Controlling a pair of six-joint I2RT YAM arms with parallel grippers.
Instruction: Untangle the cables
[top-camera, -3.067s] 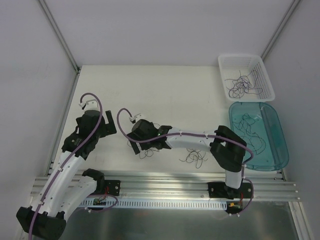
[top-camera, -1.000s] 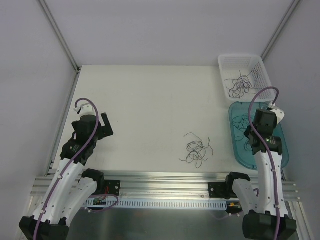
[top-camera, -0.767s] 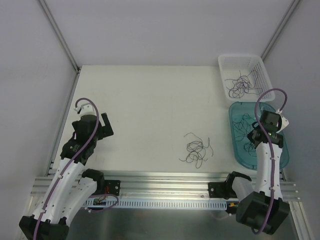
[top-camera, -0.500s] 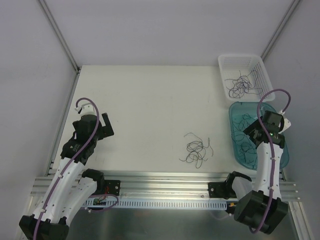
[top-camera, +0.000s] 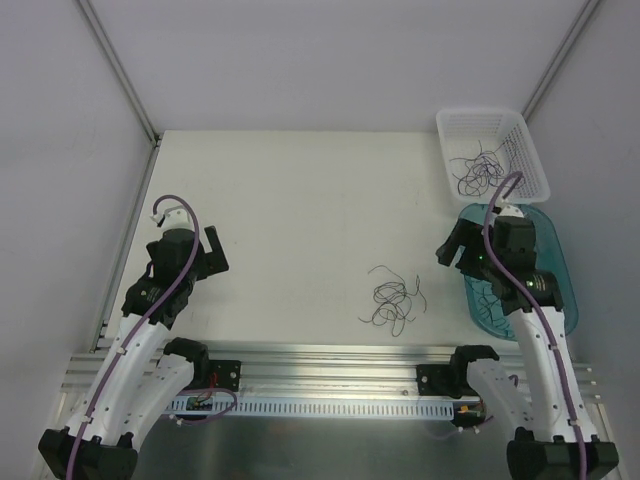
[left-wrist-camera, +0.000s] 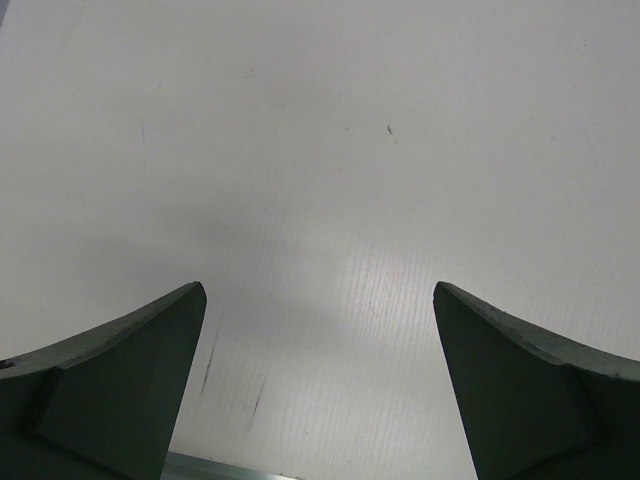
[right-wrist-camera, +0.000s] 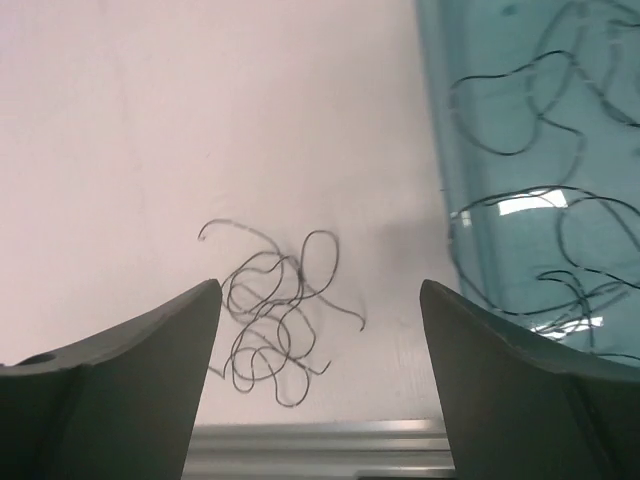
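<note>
Cables (top-camera: 390, 300): top view, small wad on the surface (top-camera: 300, 190), near its front edge. More strands lie in the teal tray (top-camera: 548, 232) and the white basket (top-camera: 480, 113). The right end effector (top-camera: 455, 250) hangs over the tray's left rim, up and to the right of the wad, not touching it. The left end effector (top-camera: 213, 250) is well apart on the far left.

Left wrist: left end effector (left-wrist-camera: 318, 290) spread wide, nothing btwn the fingers, bare surface (left-wrist-camera: 320, 150) only, no strand in sight.

Right wrist: right end effector (right-wrist-camera: 320, 284) spread wide & empty. The wad (right-wrist-camera: 270, 320) sits below, btwn the two fingers and toward the left one, w/ the tray wall (right-wrist-camera: 435, 200) off to the right.

Risks, as I read it: the strands are hair-thin, so a pinch may slip off or catch just one loop and drag the whole wad along. Take too much and it lifts knotted. The wad lies close to the front rail (right-wrist-camera: 320, 435), so a sideways tug could pull it over the edge.
</note>
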